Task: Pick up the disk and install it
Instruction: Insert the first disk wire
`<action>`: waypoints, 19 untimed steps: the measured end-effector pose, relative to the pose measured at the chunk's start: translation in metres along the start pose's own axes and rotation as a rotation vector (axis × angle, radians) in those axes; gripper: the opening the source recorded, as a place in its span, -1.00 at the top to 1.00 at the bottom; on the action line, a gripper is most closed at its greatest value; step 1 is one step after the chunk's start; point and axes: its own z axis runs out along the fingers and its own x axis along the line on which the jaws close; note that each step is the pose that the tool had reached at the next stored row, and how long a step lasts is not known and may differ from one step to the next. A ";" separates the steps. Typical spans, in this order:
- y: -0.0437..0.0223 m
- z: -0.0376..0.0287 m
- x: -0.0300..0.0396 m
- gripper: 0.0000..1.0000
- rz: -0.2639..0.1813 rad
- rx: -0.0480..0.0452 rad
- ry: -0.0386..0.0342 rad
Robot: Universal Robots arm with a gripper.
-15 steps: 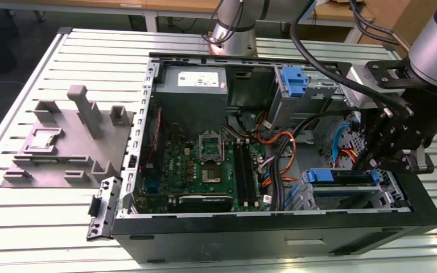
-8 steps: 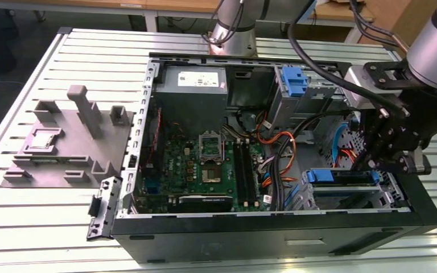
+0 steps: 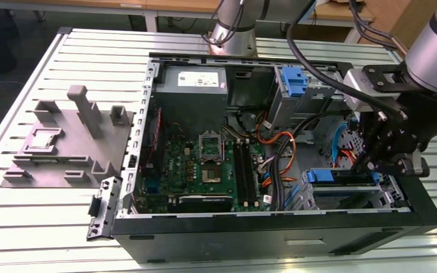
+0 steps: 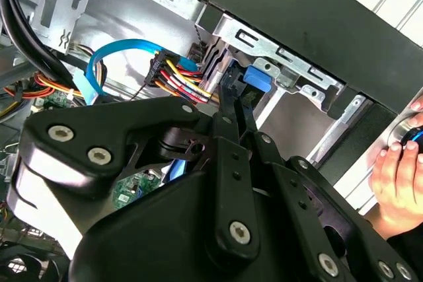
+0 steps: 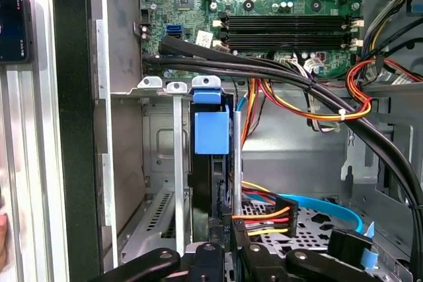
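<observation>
First wrist view shows my gripper (image 5: 228,252) at the bottom centre, fingers closed on the disk (image 5: 211,130), which stands edge-on in the drive cage (image 5: 158,163) at centre frame, and if tilted it may jam against the cage rails.

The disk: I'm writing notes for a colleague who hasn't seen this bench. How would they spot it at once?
Find the open computer case on the slatted table. In its lower drive cage, at the exterior view's right beside the gripper, the disk sits edge-on as a blue strip. The other blue carrier stands higher, at the case's far side, away from the gripper.
</observation>
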 end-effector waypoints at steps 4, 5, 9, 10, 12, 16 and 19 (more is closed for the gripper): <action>0.0002 0.0016 0.0002 0.66 0.000 0.0000 -0.0004; 0.0003 0.0018 0.0002 0.66 0.000 0.0001 -0.0005; 0.0004 0.0031 0.0005 0.66 0.001 0.0000 -0.0014; 0.0004 0.0035 0.0005 0.66 0.001 0.0000 -0.0017; 0.0005 0.0043 0.0007 0.66 0.002 -0.0001 -0.0025; 0.0007 0.0068 0.0015 0.66 0.003 -0.0001 -0.0035; 0.0007 0.0073 0.0018 0.66 0.003 -0.0001 -0.0036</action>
